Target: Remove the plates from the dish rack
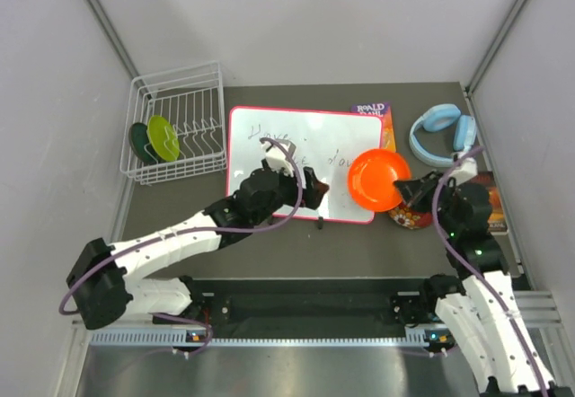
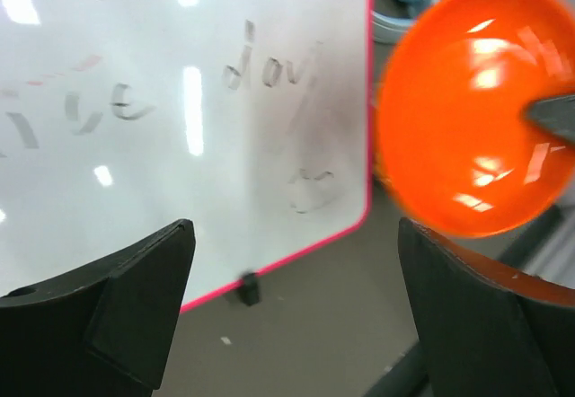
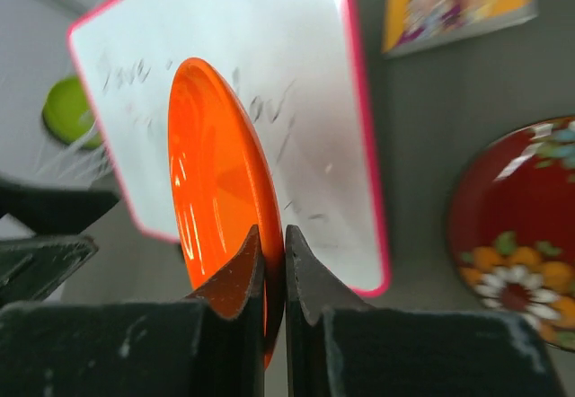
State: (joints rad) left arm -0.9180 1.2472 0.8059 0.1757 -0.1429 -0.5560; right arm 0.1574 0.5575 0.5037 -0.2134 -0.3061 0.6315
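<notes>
My right gripper is shut on the rim of the orange plate, holding it roughly flat above the whiteboard's right end; the grip shows in the right wrist view with the plate between the jaws. The dark red flowered plate lies flat on the table under the right arm. The white dish rack at the far left holds a lime-yellow plate and a dark plate. My left gripper is open and empty over the whiteboard, just left of the orange plate.
The pink-framed whiteboard lies in the middle. A yellow book and light blue headphones lie at the back right. A dark book lies by the right wall.
</notes>
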